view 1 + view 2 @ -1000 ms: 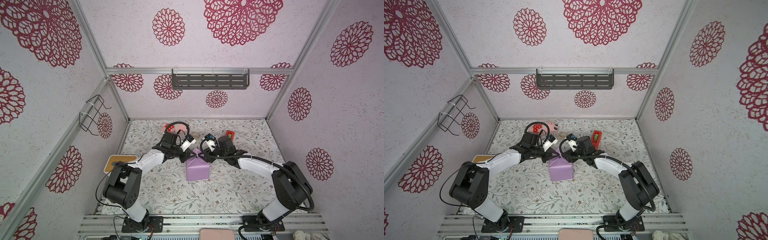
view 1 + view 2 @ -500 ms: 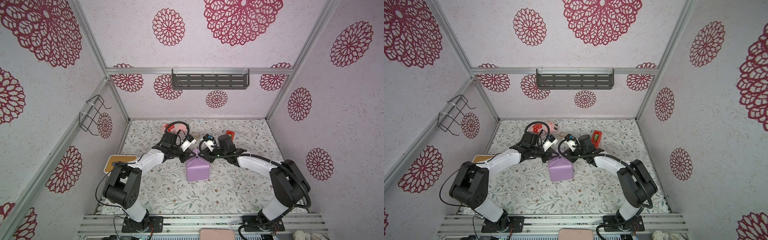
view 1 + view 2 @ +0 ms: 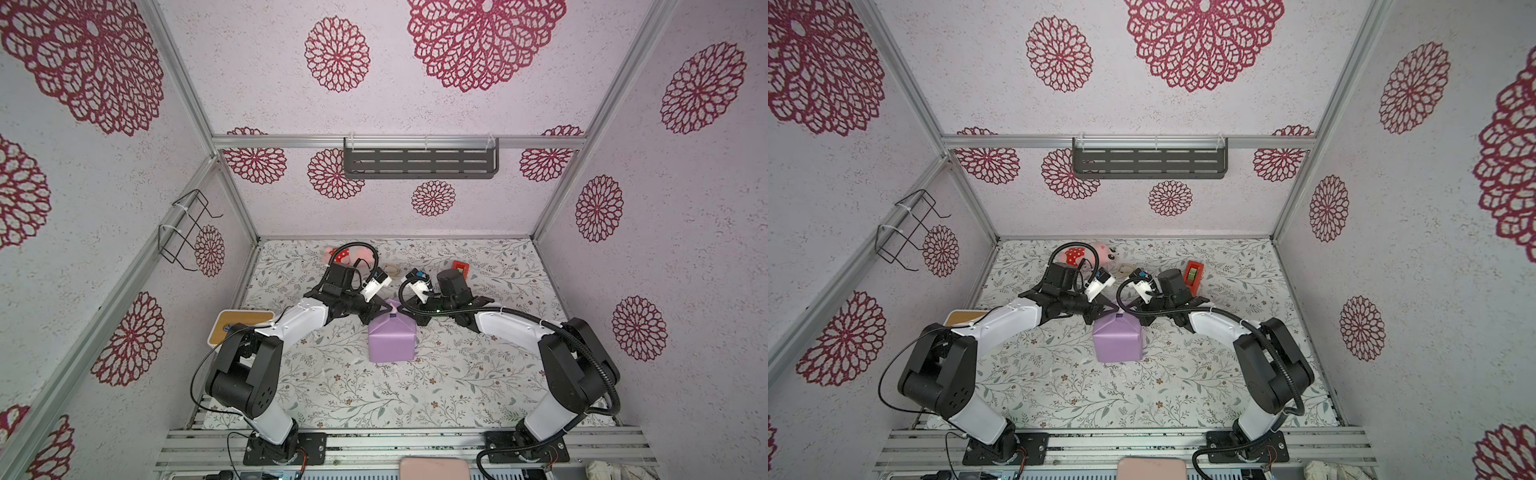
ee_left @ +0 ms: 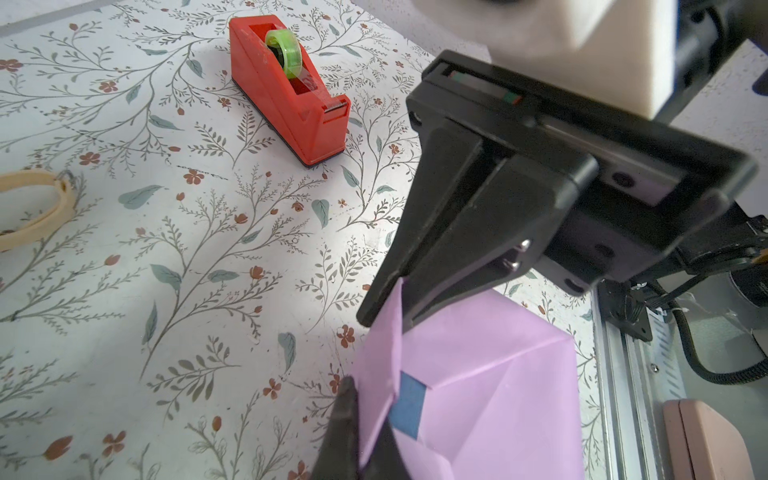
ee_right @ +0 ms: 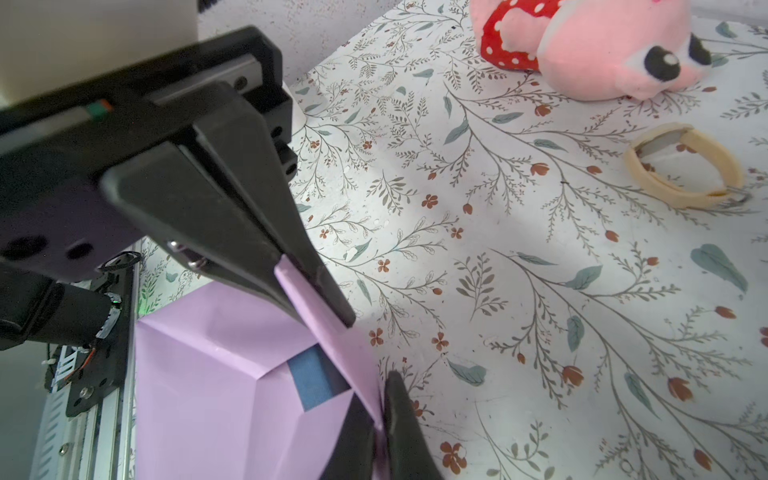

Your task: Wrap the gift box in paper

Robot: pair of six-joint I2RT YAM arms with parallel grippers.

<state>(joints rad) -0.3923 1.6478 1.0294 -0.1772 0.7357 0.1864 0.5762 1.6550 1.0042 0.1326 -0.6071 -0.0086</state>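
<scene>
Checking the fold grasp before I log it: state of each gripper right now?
Left gripper: closed, pinching the paper at its raised flap.
Right gripper: closed on the same flap.

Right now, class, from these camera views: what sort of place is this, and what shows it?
Probably a purpose-built robot test booth, not a home: an aluminium frame holds patterned wall panels, the left arm and right arm are bolted to a front rail, and a tape dispenser lies ready.

gift box centre | tape dispenser behind-right | plush behind-left | tissue box left
</scene>
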